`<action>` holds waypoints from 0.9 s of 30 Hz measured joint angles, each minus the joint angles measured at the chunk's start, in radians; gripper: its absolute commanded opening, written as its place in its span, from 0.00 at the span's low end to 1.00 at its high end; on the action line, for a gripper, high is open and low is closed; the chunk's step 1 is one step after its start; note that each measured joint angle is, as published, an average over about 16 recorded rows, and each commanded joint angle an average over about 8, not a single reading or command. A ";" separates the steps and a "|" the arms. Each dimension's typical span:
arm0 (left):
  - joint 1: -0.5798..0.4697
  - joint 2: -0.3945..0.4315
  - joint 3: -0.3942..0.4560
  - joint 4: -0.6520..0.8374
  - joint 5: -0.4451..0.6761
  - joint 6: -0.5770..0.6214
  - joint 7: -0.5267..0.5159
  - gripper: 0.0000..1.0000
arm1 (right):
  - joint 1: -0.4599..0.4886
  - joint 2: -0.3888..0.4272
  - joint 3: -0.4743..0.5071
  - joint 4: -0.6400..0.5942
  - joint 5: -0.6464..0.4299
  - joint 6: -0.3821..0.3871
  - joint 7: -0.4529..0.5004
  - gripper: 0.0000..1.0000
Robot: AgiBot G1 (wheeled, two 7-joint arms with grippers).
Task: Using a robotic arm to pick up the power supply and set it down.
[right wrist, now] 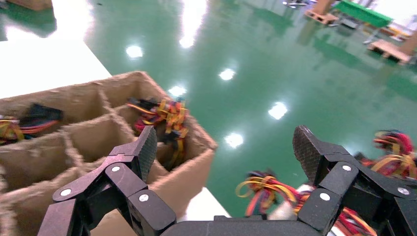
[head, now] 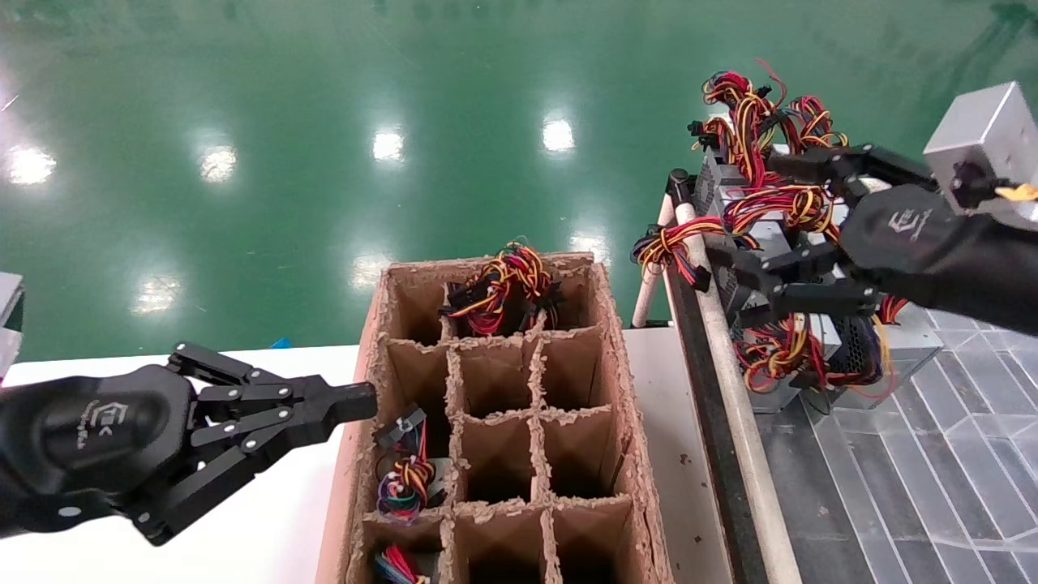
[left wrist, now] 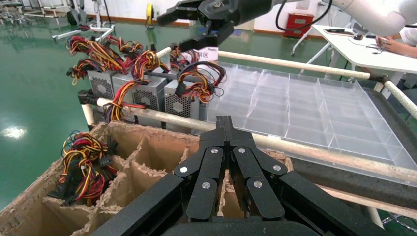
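A row of grey power supplies with tangled wires stands on the cart at the right. My right gripper hangs open just above the row, straddling the power supply, whose yellow, red and dark wire bundle droops over the rail. Nothing is between its fingers. In the right wrist view the open gripper frames that bundle, which lies below and apart. The left wrist view shows the vented boxes and the right gripper over them. My left gripper is shut and empty beside the cardboard box.
A cardboard box with paper dividers sits on the white table. Some cells hold wired units. A padded rail edges the cart, and a clear divided tray lies in front of the row.
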 measured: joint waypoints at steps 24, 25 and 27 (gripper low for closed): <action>0.000 0.000 0.000 0.000 0.000 0.000 0.000 1.00 | -0.060 -0.033 -0.018 -0.024 0.198 -0.187 -0.062 1.00; 0.000 0.000 0.000 0.000 0.000 0.000 0.000 1.00 | -0.062 -0.034 -0.018 -0.025 0.207 -0.194 -0.065 1.00; 0.000 0.000 0.000 0.000 0.000 0.000 0.000 1.00 | -0.067 -0.037 -0.020 -0.027 0.223 -0.209 -0.070 1.00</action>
